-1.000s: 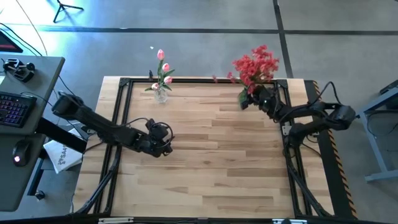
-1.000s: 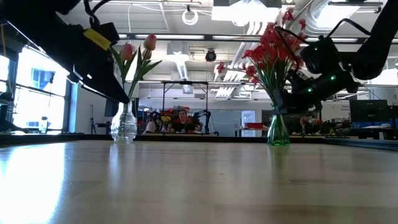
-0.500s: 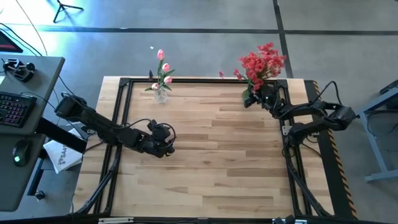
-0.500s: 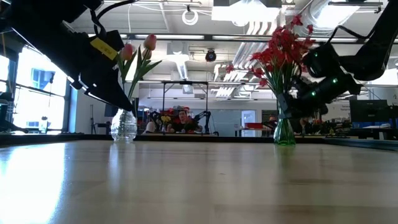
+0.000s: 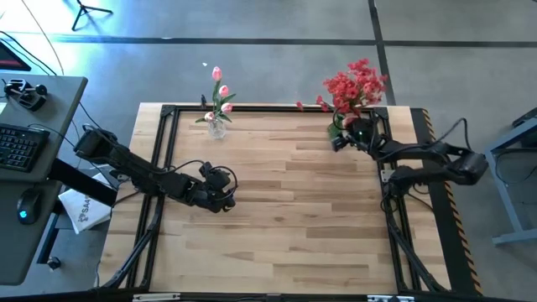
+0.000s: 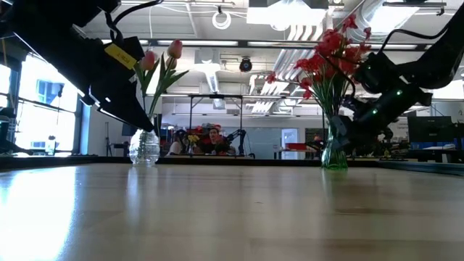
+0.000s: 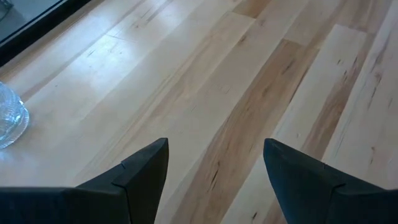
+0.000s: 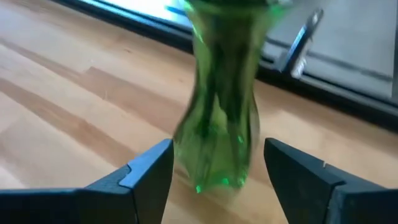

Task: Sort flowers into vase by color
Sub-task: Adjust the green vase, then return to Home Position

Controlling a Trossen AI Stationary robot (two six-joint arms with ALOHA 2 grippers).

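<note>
A green glass vase [image 8: 217, 124] with bushy red flowers [image 5: 357, 84] stands upright on its base at the table's far right. My right gripper [image 8: 217, 162] is open, level with the vase's lower body, one finger on each side of it. A clear glass vase [image 5: 216, 127] with pink tulip flowers [image 5: 218, 84] stands at the far left. My left gripper [image 5: 220, 200] hovers open over bare wood in the table's left half, with nothing between its fingers [image 7: 143, 168]. My right gripper has the green vase's lower body [image 8: 186, 149] between its open fingers, slanting down at it from the table's near right side. Whether either finger touches the glass I cannot tell. The vase stands upright on the table.
A black rail frame [image 5: 268, 109] runs around the wooden top, close behind both vases. A desk with a keyboard [image 5: 17, 143] stands beyond the left edge. The table's middle and near part are bare wood. A person [image 6: 212, 138] sits far off in the room.
My right gripper has come down, and has gone a little toward the table's right edge together with the green vase. The red flowers have shifted right with it, and the vase now stands straighter than before. The left arm has drifted slightly.
</note>
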